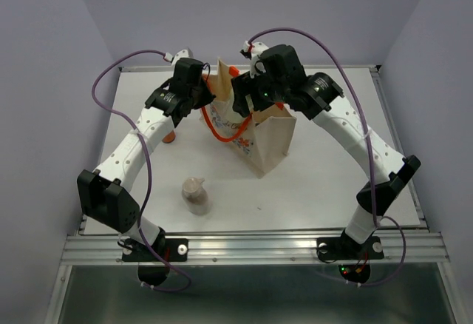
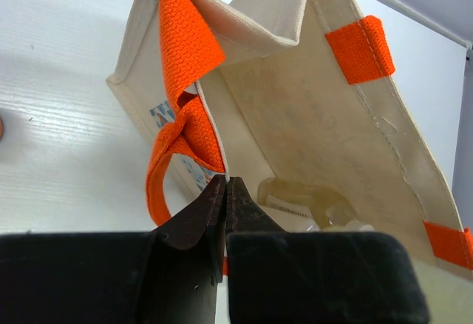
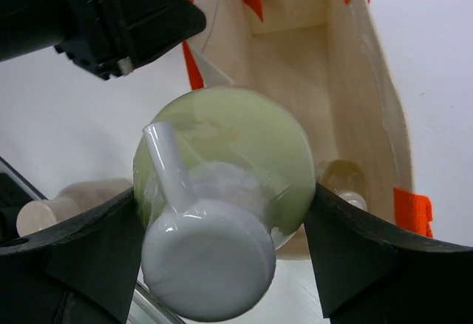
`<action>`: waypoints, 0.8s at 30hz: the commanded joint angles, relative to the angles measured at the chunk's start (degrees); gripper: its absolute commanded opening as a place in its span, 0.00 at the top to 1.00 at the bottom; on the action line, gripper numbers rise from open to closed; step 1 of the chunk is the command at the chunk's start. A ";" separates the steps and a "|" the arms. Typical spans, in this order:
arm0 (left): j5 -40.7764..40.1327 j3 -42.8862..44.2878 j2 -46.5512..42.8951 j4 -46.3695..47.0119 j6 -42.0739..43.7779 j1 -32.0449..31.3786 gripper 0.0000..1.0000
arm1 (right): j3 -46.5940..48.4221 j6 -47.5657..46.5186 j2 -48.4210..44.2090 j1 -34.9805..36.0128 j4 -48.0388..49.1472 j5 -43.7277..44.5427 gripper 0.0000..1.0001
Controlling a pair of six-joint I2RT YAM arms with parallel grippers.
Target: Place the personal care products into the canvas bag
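Note:
The canvas bag (image 1: 270,143) stands upright mid-table, its mouth open. My left gripper (image 2: 225,183) is shut on the bag's near rim beside an orange handle (image 2: 185,43). My right gripper (image 3: 225,204) is shut on the pale green bottle (image 3: 236,139) with a white pump cap, held above the bag's opening (image 3: 295,65). An amber bottle (image 3: 340,180) lies at the bottom of the bag (image 2: 310,202). A tan-brown bottle (image 1: 196,194) stands on the table in front of the left arm. An orange bottle (image 1: 170,137) peeks out from behind the left arm.
The left gripper's black body (image 3: 118,21) is close beside the right gripper over the bag. The tan-brown bottle (image 3: 70,200) also shows at the lower left of the right wrist view. The white table (image 1: 325,191) is walled in at the back and sides.

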 commanded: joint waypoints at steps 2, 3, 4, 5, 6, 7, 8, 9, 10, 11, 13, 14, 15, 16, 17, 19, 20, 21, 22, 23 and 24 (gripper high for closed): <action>-2.04 0.16 -1.84 0.28 -0.23 -0.30 1.00 | 6.30 -1.44 -2.33 -3.71 11.00 -5.31 0.99; -1.95 0.16 -1.75 0.28 -0.32 -0.30 1.00 | 6.91 -1.62 -2.15 -4.40 11.01 -6.10 0.99; -1.95 0.51 -1.31 0.20 -0.23 -0.39 1.00 | 7.53 -1.62 -1.89 -5.02 11.09 -7.41 0.99; -2.04 0.69 -1.14 0.11 -0.32 -0.30 1.00 | 8.14 -1.71 -1.71 -5.02 11.09 -8.55 0.99; -2.21 0.86 -0.96 0.11 -0.32 -0.30 1.00 | 9.80 -1.45 -1.62 -5.72 11.09 -9.70 0.99; -2.39 0.95 -0.78 0.11 -0.32 -0.39 1.00 | 10.78 -1.44 -1.36 -6.25 11.01 -12.32 0.99; -2.82 1.04 -0.35 0.02 -0.23 -0.30 1.00 | 11.83 -1.27 -1.01 -6.25 11.09 -12.61 0.99; -2.83 1.21 -0.08 -0.15 -0.23 -0.39 1.00 | 13.67 -0.92 -0.83 -6.25 11.09 -12.61 0.99; -2.83 1.56 0.18 -0.59 -0.14 -0.30 1.00 | 14.47 -0.83 -0.66 -6.25 11.09 -12.52 0.99; -2.92 1.66 0.36 -0.86 -0.32 -0.39 1.00 | 14.91 -0.83 -0.48 -6.25 11.62 -11.48 0.99; -3.00 1.57 0.45 -1.04 -0.41 -0.39 1.00 | 15.27 -0.92 -0.04 -6.25 11.80 -9.72 0.99; -3.35 1.39 0.19 -1.04 -0.41 -0.39 1.00 | 15.36 -1.09 0.22 -6.78 11.88 -8.32 0.99; -3.44 1.39 0.01 -1.12 -0.41 -0.39 1.00 | 15.27 -1.01 0.74 -6.78 11.97 -7.61 0.99; -3.62 1.39 -0.16 -1.21 -0.41 -0.30 1.00 | 15.27 -1.09 1.10 -7.30 11.97 -7.42 0.99; -3.88 1.48 -0.43 -1.30 -0.32 -0.39 1.00 | 15.01 -1.01 1.54 -7.92 12.23 -7.34 0.99; -4.06 1.39 -0.69 -1.30 -0.23 -0.39 1.00 | 14.57 -1.18 3.03 -7.92 12.50 -6.46 0.99; -4.15 1.39 -0.78 -1.47 -0.23 -0.39 1.00 | 14.48 -1.18 3.73 -7.92 12.50 -6.11 0.99; -4.23 1.39 -0.78 -1.48 -0.14 -0.30 1.00 | 14.30 -1.53 4.35 -7.92 12.50 -6.28 0.99; -4.32 1.74 -0.78 -1.65 -0.23 -0.30 1.00 | 14.04 -1.71 5.31 -7.92 12.50 -6.28 0.99; -4.32 1.83 -0.52 -1.74 -0.23 -0.39 1.00 | 13.17 -1.71 5.67 -7.92 12.50 -6.45 0.99; -4.41 2.18 -0.43 -1.91 -0.14 -0.39 1.00 | 12.64 -1.97 5.93 -7.92 12.50 -6.80 0.99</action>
